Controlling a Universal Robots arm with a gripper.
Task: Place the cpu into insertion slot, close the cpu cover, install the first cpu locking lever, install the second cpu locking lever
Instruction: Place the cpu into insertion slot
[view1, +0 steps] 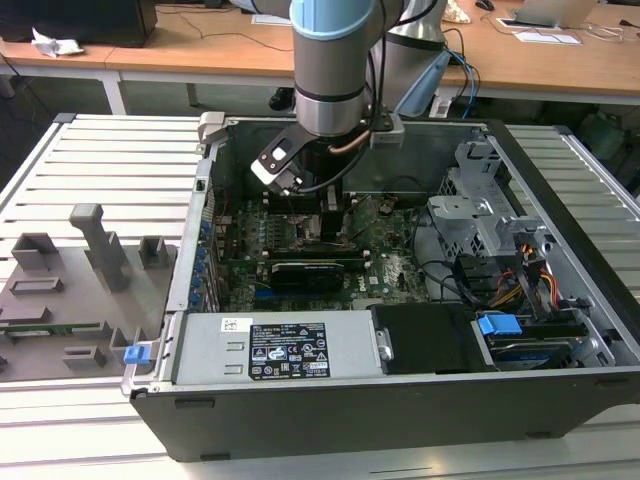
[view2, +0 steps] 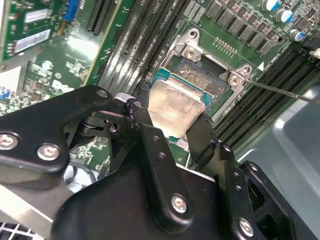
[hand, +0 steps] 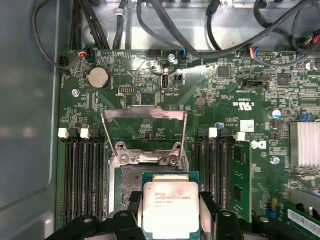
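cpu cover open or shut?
Open. In the first wrist view the cpu cover is flipped back off the insertion slot, which lies uncovered.

The open computer case (view1: 400, 410) lies on the worktop (view1: 100, 160), with the arm reaching down into its middle. There the gripper (hand: 169, 212) pinches the cpu (hand: 167, 200) between its fingers, over the insertion slot (hand: 129, 180). The cpu cover (hand: 144, 114) stands raised on the slot's side away from the gripper. Memory slots (hand: 82, 175) flank the slot on either side.
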